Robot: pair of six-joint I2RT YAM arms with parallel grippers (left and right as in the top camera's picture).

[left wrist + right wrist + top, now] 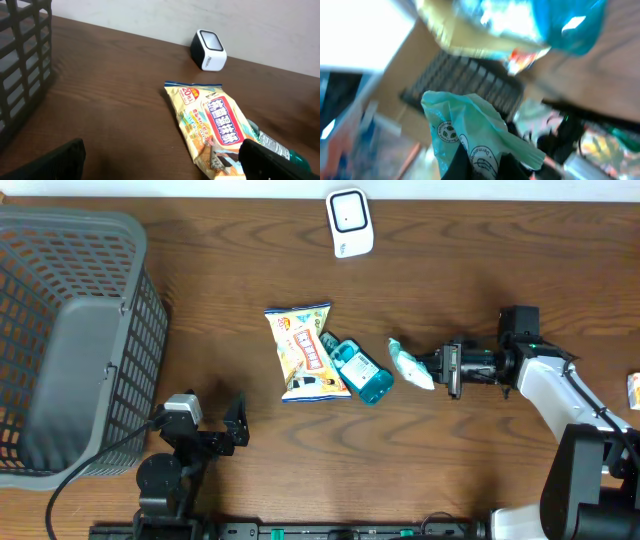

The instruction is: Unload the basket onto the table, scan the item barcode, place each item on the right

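Observation:
My right gripper (438, 367) is shut on a pale green packet (411, 366), which points left towards the middle of the table. The right wrist view is blurred, with the green packet (470, 132) pinched between my black fingers (460, 167). The white barcode scanner (350, 223) stands at the table's far edge, well apart from the packet. My left gripper (212, 420) waits open near the front edge with nothing between its fingers (277, 162). From the left wrist the scanner (209, 50) shows far ahead.
A yellow snack bag (305, 352) and a blue bottle (361, 371) lie side by side mid-table, just left of the held packet. A grey basket (70, 340) fills the left side. A small packet (633, 388) lies at the right edge.

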